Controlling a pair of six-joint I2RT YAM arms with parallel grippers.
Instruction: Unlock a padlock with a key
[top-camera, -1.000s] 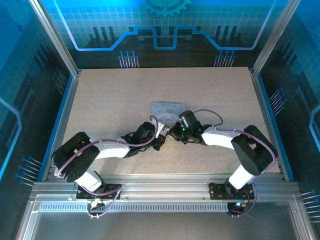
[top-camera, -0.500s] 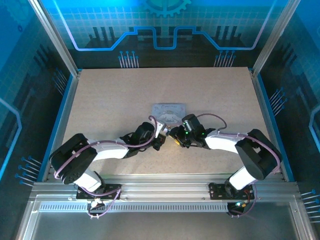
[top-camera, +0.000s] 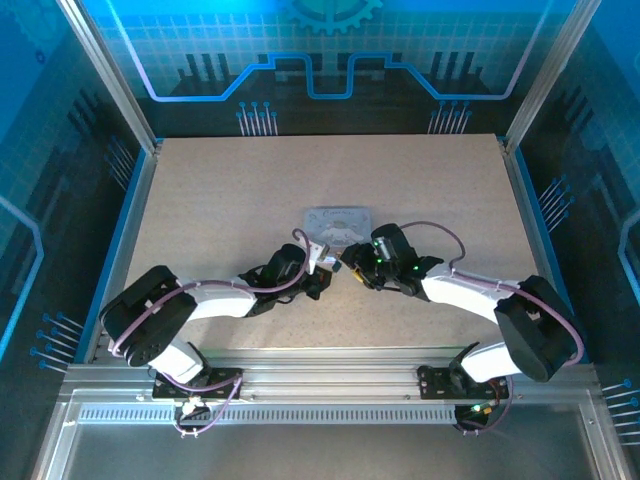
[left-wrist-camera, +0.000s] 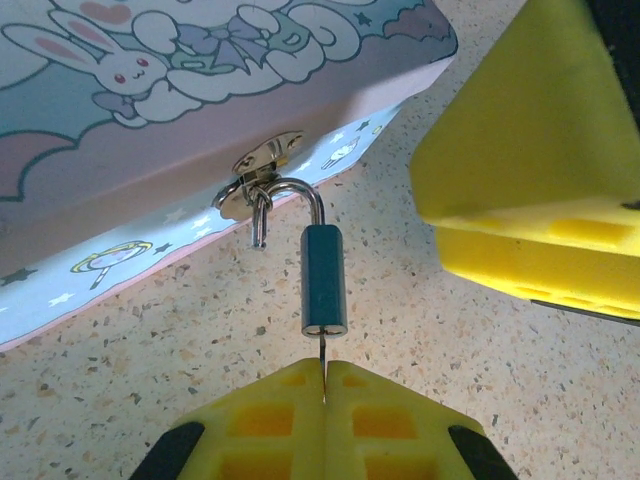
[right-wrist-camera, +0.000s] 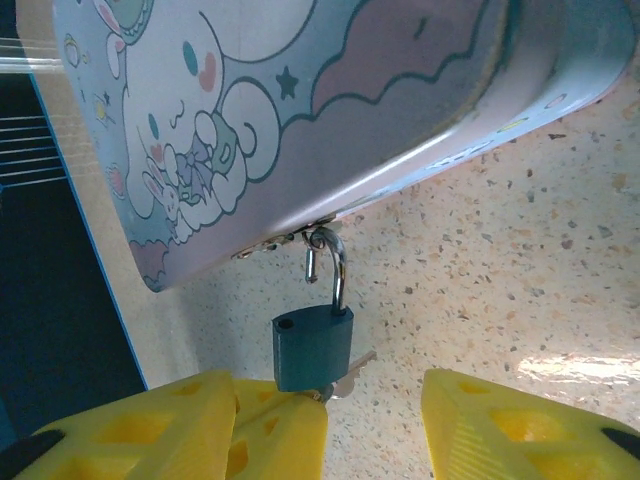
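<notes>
Just below the tin (left-wrist-camera: 150, 150), padlock (left-wrist-camera: 323, 280) hooked in the clasp (left-wrist-camera: 265, 160) (shackle (left-wrist-camera: 300, 188) sprung free), key (left-wrist-camera: 323, 350) in its base pinched tight by left gripper (left-wrist-camera: 323, 378), right gripper (right-wrist-camera: 330, 425) spread, holding nothing, beside the tin too.

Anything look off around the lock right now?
Nothing damaged. The padlock has one shackle leg free of its body, the shackle still hooked through the clasp of the tin; the key sits in its keyhole, pinched by the left hand.
</notes>
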